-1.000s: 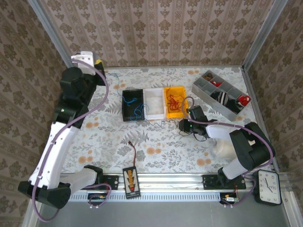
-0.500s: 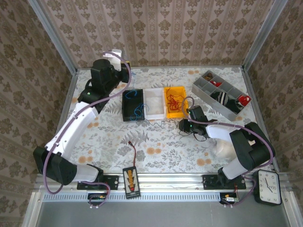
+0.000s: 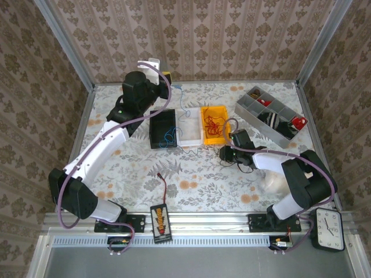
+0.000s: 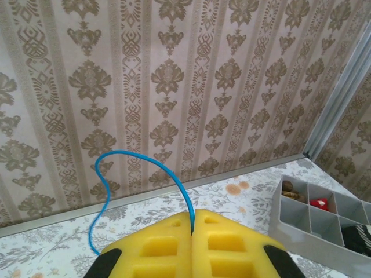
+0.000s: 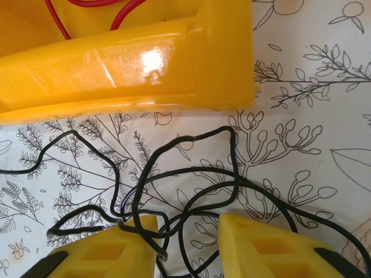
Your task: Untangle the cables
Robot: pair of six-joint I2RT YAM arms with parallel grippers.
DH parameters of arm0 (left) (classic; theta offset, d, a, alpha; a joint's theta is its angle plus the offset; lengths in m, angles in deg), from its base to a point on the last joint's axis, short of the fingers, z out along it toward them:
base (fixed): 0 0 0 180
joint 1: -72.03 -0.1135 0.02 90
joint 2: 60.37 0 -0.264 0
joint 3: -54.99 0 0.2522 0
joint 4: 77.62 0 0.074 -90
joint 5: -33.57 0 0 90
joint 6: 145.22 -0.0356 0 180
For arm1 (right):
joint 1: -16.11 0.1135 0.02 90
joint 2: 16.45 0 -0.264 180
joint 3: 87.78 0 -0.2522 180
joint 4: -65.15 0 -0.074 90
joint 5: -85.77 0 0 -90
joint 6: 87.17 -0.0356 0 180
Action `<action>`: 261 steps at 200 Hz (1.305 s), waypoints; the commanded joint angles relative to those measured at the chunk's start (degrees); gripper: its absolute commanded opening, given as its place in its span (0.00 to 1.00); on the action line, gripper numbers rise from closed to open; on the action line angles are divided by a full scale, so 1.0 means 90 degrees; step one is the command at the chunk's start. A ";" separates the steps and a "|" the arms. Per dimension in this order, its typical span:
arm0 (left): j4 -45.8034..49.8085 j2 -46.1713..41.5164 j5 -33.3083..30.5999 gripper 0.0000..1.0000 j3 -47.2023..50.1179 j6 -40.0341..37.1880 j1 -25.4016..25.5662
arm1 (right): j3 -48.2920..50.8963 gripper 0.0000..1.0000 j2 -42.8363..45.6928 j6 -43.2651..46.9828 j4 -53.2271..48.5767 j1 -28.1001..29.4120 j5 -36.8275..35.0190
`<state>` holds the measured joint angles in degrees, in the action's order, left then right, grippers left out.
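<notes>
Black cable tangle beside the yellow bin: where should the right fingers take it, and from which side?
Take the single outer loop nearest the yellow bin, from above, fingers across it. It lies flat on the table, clear of the crossings, so probably nothing else gets pinched.

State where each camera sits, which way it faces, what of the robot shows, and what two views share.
Top external: high behind the bases, looking down at the floral table; both arms show.
Left wrist: raised, facing the patterned back wall; left hand shut on thin blue wire.
Right wrist: low, facing down at tangled thin black wire; right hand partly open.
Shared: the yellow plastic bin, top and right wrist.
</notes>
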<state>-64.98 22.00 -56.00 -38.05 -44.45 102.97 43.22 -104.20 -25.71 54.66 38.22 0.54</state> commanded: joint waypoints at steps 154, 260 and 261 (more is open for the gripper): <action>-0.0184 0.0792 -0.0063 0.00 0.0347 0.0608 0.0478 | 0.0313 0.35 0.0109 -0.0013 -0.0564 -0.0083 -0.0344; 0.1221 0.1988 0.0696 0.00 0.0155 0.1098 0.0498 | 0.0332 0.35 0.0179 -0.0001 -0.0578 -0.0083 -0.0342; 0.1220 0.1989 0.0695 0.00 0.0156 0.1099 0.0498 | 0.0337 0.35 0.0174 -0.0002 -0.0578 -0.0083 -0.0344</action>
<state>-56.94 39.44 -52.72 -34.91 -36.85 106.95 44.31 -102.95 -25.71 54.59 37.91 0.17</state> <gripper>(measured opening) 0.051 0.354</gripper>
